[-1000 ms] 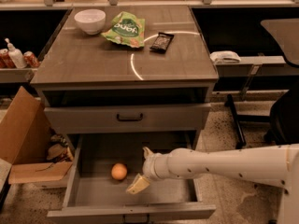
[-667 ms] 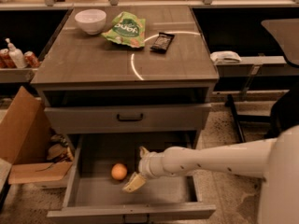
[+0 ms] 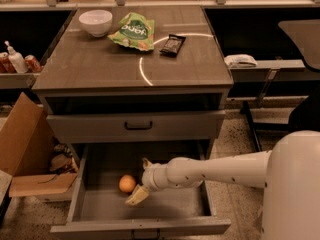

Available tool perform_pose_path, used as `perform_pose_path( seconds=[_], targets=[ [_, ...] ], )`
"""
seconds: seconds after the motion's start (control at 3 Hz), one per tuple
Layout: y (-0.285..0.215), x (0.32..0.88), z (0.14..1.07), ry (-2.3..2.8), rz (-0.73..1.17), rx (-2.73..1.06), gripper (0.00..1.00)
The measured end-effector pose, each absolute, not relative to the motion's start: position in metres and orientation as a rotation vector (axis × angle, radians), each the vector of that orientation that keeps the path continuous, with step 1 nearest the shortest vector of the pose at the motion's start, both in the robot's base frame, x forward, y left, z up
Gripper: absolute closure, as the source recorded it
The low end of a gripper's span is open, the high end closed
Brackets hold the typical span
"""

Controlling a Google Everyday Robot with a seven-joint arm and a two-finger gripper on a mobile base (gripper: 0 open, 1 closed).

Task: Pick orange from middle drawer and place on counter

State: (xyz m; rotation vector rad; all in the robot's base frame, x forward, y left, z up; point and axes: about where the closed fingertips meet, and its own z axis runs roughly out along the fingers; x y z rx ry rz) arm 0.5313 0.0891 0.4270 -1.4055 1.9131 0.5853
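The orange lies on the grey floor of the open middle drawer, left of centre. My gripper is inside the drawer just to the right of the orange. It is open, with one finger behind the orange's level and the other finger in front, pointing left. The orange sits just outside the fingertips. My white arm reaches in from the right. The counter is the wood-grain cabinet top above.
On the counter stand a white bowl, a green snack bag and a dark packet. A closed drawer front with a black handle hangs over the open drawer. A cardboard box sits at the left.
My gripper has moved left inside the drawer and now sits closer to the orange. The orange has not moved.
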Motion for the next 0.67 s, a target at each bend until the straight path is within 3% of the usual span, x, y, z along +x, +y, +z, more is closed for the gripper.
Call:
perform_pose_path(
  seconds=[0.67],
  targets=[
    [0.113,0.536,0.404,1.87,0.643,-1.425,0.0]
  ],
)
